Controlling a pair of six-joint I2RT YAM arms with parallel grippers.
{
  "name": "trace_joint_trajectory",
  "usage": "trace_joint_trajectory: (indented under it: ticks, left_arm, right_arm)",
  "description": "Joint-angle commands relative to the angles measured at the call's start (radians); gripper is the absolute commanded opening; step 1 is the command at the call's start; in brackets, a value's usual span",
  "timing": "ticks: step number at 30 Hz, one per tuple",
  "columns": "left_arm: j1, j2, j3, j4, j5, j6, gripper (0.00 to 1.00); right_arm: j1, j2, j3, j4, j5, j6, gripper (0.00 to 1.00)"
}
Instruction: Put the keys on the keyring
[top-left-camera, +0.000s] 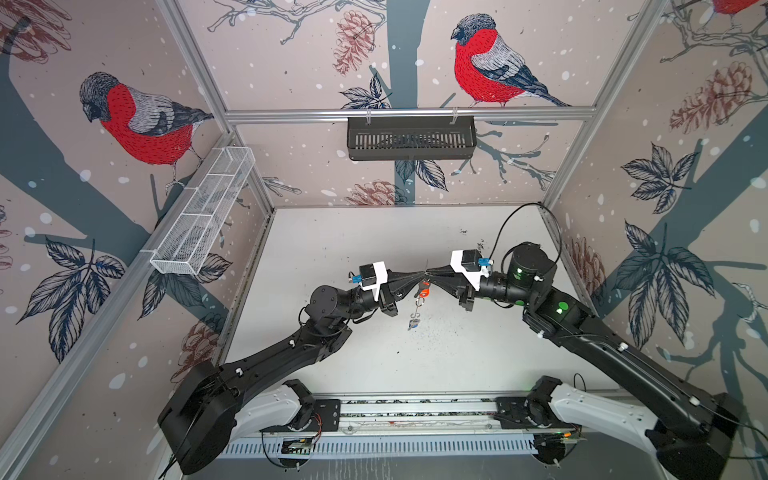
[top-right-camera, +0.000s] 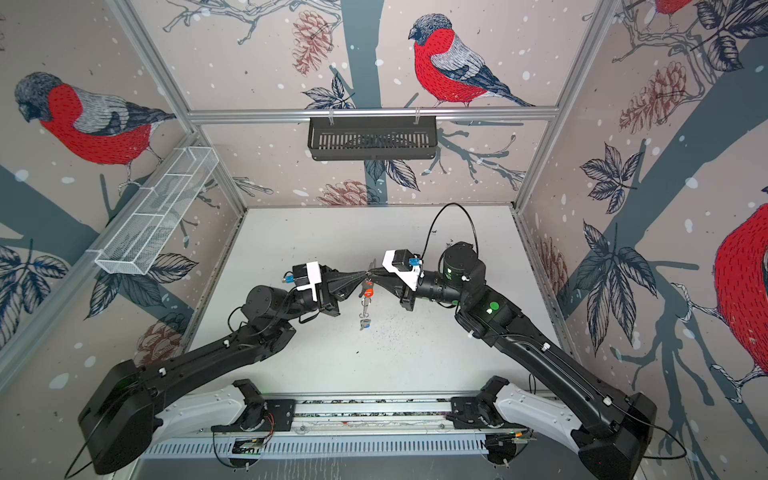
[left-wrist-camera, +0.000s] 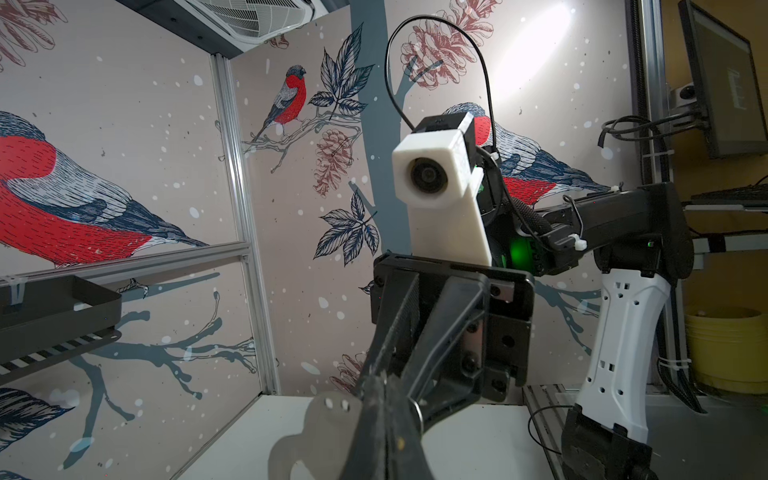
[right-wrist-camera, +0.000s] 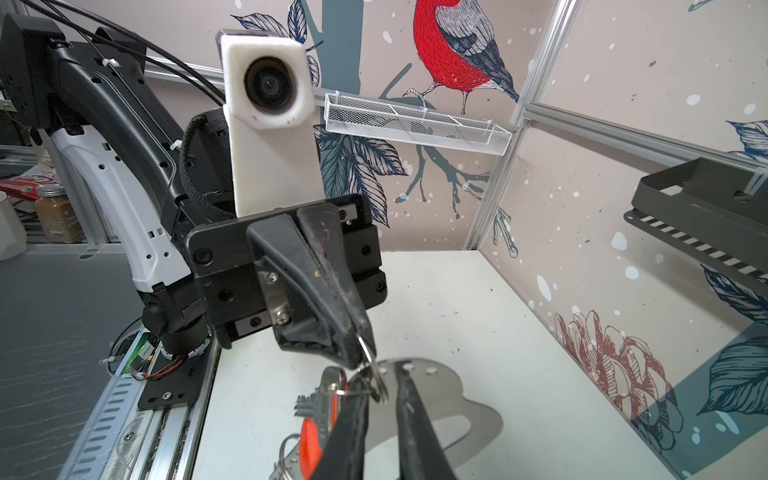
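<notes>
Bird-print walls stand around your white table (top-left-camera: 353, 249). Above its middle you have the keyring (left-wrist-camera: 316, 419) up in the air, standing on edge. Your left gripper (top-left-camera: 423, 274) comes to the keyring from the left and is closed tight on its curved edge, near the small holes. Your right gripper (top-left-camera: 430, 273) meets it tip to tip from the other side of the keyring. Its fingers (right-wrist-camera: 349, 432) stand narrow, with a metal ring (right-wrist-camera: 376, 384) between them; if they really pinch this ring, you cannot tell. The keys (top-left-camera: 419, 304) hang directly under the keyring in a chain: first the red tag (top-left-camera: 423, 289), lower the blue tag (top-left-camera: 412, 324). The blue tag hangs clear of the table.
</notes>
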Motion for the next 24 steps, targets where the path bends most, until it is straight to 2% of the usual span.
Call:
trace_joint_trajectory:
  ticks: [1, 5, 10, 16, 17, 20, 24]
  left_arm:
    - [0.001, 0.007, 0.016, 0.022, 0.051, -0.019, 0.0]
    - [0.002, 0.015, 0.02, 0.025, 0.057, -0.025, 0.0]
    - [0.001, 0.018, 0.021, 0.023, 0.059, -0.025, 0.0]
    - [0.001, 0.01, 0.026, -0.006, 0.039, -0.016, 0.0]
    - [0.002, 0.005, 0.024, -0.013, 0.026, -0.014, 0.01]
    - [0.009, -0.025, 0.023, -0.061, 0.004, 0.007, 0.19]
    - [0.022, -0.104, 0.023, -0.179, -0.041, 0.076, 0.25]
  right_arm:
    - [0.002, 0.001, 0.006, 0.044, -0.012, 0.003, 0.17]
    - [0.002, 0.002, 0.008, 0.044, -0.014, 0.003, 0.15]
    - [0.002, 0.0, 0.009, 0.042, -0.013, 0.004, 0.01]
    - [0.002, 0.002, 0.025, 0.004, 0.005, -0.007, 0.0]
    - [0.001, 0.005, 0.029, -0.003, 0.009, -0.009, 0.0]
    - [0.001, 0.012, 0.044, -0.035, 0.04, -0.017, 0.0]
    - [0.003, 0.048, 0.083, -0.109, 0.11, -0.031, 0.0]
